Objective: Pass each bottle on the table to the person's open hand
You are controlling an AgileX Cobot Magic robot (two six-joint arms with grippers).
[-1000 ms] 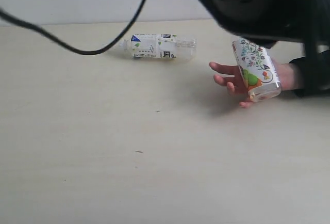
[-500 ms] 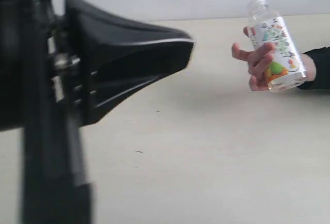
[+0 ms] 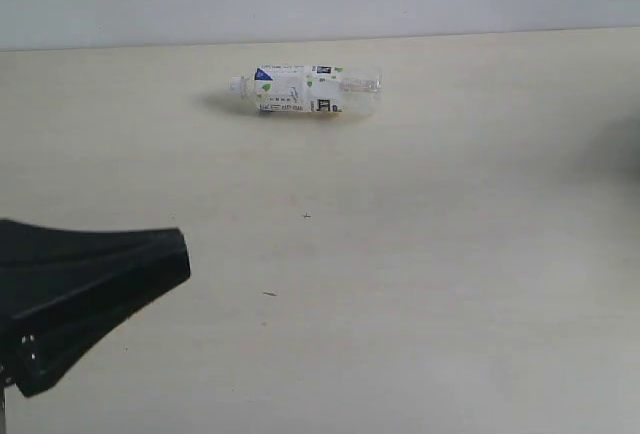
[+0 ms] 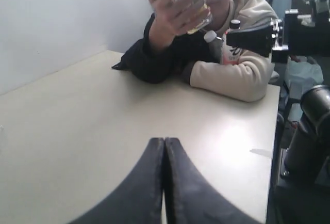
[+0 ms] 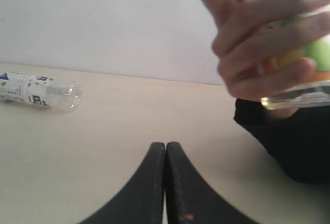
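Both sets of jaws are pressed together on nothing: left gripper, right gripper. A white-labelled bottle lies on its side, alone at the far side of the table, well clear of both. The person's hand is raised, fingers wrapped round the floral bottle. A white-capped bottle is tucked by the beige sleeve.

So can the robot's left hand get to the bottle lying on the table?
Probably yes. Nothing stands between the left hand and the bottle on the table, but it is shut and would need to open first.
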